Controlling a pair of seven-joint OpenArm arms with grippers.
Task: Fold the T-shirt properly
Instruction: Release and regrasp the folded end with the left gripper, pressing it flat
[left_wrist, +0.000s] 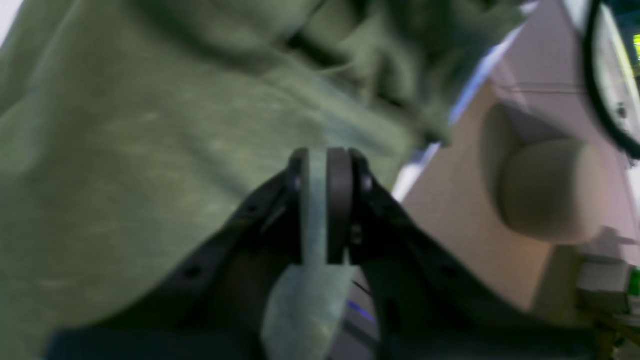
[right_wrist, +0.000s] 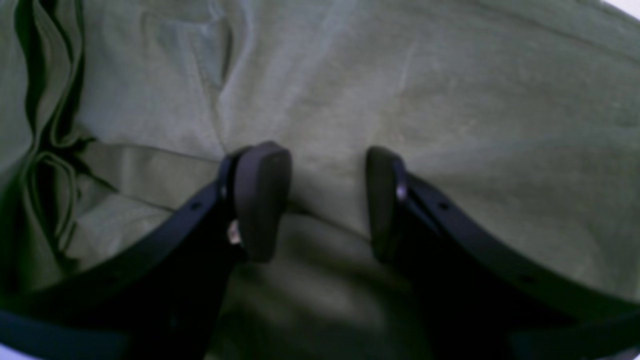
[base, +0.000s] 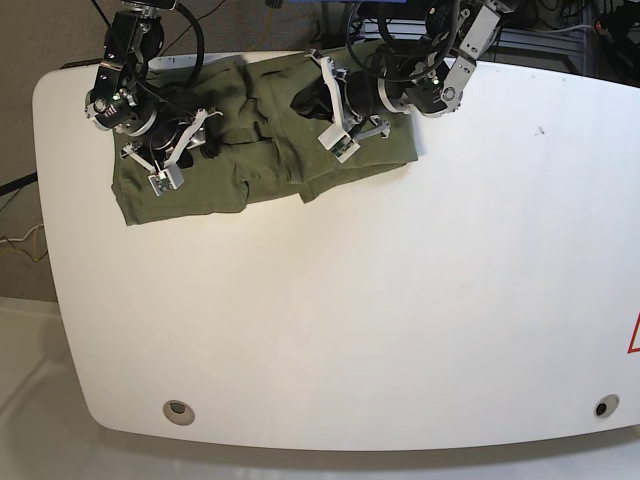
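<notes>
Left wrist view: left gripper (left_wrist: 325, 207) pinching thin T-shirt (left_wrist: 125, 165) edge, liable to slip; right gripper (right_wrist: 325, 200) apart.

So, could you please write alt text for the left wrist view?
The left gripper, its black jaws nearly shut, is empty above the olive-green cotton T-shirt, which fills the blurred left of the frame. At right, the edge of the white table and tan flooring beyond.
</notes>
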